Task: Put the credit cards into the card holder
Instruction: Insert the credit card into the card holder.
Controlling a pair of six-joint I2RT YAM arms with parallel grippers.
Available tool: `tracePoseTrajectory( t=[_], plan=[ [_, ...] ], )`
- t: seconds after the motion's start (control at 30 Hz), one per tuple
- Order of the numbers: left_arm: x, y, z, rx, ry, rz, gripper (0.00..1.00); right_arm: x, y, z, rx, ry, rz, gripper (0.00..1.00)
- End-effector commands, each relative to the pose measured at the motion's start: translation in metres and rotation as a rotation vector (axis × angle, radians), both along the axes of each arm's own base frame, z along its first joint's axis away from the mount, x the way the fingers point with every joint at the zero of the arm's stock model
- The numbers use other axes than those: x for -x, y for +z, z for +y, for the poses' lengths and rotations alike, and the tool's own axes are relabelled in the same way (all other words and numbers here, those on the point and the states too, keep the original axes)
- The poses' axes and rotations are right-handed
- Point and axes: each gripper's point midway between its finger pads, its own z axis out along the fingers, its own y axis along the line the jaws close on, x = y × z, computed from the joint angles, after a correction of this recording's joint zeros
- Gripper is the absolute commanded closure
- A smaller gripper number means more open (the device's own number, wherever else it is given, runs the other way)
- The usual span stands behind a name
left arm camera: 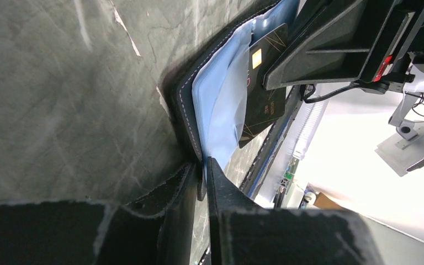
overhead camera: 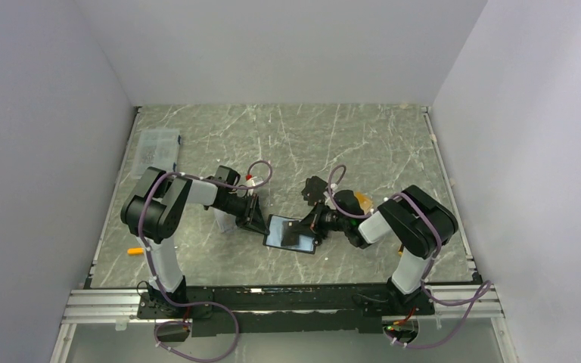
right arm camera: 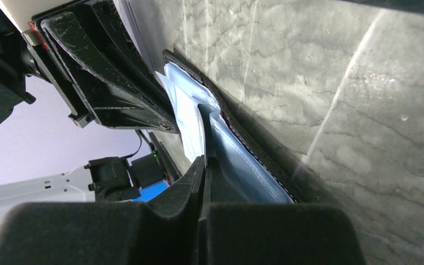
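Black card partly inside card holder

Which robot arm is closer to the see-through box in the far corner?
Left. The left arm is stretched out close to the clear box, on its near side. The right arm is far off on the other side, beyond the card holder.

— Card holder?
— Black, stitched edge, spread open mid-surface, bluish clear pockets facing up.
— And the cards?
— One black card, gold chip and gold lines, partly tucked into a pocket of the holder.
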Motion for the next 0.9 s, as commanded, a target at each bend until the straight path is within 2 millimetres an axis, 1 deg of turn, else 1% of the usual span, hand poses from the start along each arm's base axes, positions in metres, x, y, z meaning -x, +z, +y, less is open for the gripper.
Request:
tracePoseTrajectory(
  t=[0.0,0.2,0.4,0.67,0.77,0.87],
  plan=[
    [0.004,0.001,-0.004,0.015,-0.027,-0.019,0.82,0.003,-0.015,-0.008,0.081,-0.019,-0.015,1.00],
    [0.005,0.001,-0.005,0.015,-0.027,-0.014,0.82,0.002,-0.019,-0.015,0.134,-0.011,-0.039,1.00],
    [0.004,-0.001,-0.005,0.011,-0.029,-0.009,0.82,-0.003,-0.020,-0.019,0.144,0.003,-0.082,1.00],
    [0.004,-0.001,-0.005,0.010,-0.033,-0.014,0.83,-0.011,-0.015,-0.010,0.161,0.123,-0.166,1.00],
    [0.004,-0.002,-0.005,0.010,-0.032,-0.011,0.83,-0.009,-0.015,-0.006,0.140,0.149,-0.170,1.00],
    [0.004,-0.002,-0.005,0.008,-0.031,-0.012,0.83,-0.007,-0.018,-0.007,0.135,0.147,-0.162,1.00]
  ],
)
